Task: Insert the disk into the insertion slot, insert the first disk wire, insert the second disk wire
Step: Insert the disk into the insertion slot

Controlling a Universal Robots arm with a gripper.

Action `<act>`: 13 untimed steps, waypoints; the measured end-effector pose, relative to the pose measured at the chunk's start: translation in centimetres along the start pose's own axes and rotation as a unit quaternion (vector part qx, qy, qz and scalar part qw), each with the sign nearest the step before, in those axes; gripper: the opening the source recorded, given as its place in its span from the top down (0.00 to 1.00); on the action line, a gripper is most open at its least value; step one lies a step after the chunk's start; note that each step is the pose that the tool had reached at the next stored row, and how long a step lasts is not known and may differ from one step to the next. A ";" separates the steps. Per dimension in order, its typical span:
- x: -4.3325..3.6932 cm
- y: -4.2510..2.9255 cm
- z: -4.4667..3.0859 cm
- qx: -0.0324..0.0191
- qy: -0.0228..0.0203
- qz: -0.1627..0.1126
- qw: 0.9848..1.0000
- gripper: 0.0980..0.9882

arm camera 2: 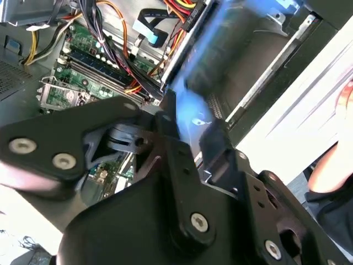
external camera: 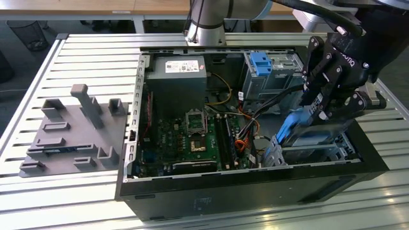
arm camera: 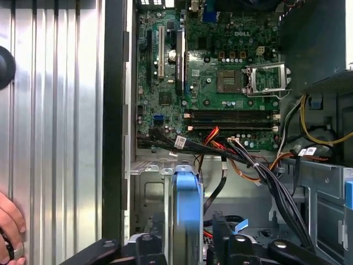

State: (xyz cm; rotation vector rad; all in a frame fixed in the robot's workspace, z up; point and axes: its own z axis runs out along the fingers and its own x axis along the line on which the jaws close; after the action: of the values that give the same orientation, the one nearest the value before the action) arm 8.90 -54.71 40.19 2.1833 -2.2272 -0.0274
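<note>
Both jaws pinch the disk (external camera: 290, 128) between them, tilted on edge, just above the insertion slot (external camera: 317, 153).

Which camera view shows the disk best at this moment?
The exterior view: the disk sits tilted in the gripper over the insertion slot. The first wrist view shows its blue edge end-on; the second wrist view shows part of its blue frame.

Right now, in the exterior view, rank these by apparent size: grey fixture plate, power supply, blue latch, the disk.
1. grey fixture plate
2. power supply
3. the disk and blue latch: left unranked, since the gripper hides much of the disk.
</note>
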 end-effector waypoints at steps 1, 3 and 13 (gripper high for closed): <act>0.01 0.00 0.06 0.000 0.000 0.000 1.000 0.62; 0.00 -0.01 0.26 0.000 0.000 0.000 1.000 0.55; -0.01 -0.05 1.88 0.000 0.000 0.000 1.000 0.84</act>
State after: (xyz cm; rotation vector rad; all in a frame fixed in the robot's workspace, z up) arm 8.90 -54.71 38.30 2.1838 -2.2277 -0.0264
